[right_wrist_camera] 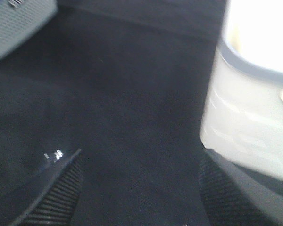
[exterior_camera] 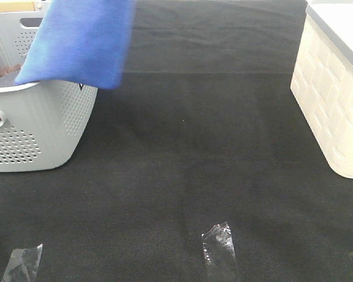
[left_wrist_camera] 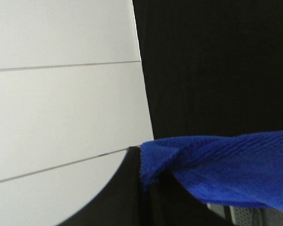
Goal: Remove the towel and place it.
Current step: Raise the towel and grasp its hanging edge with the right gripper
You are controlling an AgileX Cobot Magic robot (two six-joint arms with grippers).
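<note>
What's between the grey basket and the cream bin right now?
Only bare black cloth, seen in the exterior high view, spans from the grey basket to the cream bin. The tape strips lie nearer the camera.

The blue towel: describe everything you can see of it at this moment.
The royal-blue microfibre towel is lifted, hanging as a smooth, sloping sheet whose top leaves the high view. Its lower edge overlaps the rim of the grey perforated plastic basket; contact there is unclear. In the left wrist view a bunched, ribbed-looking fold is close to the camera. No tag shows.
</note>
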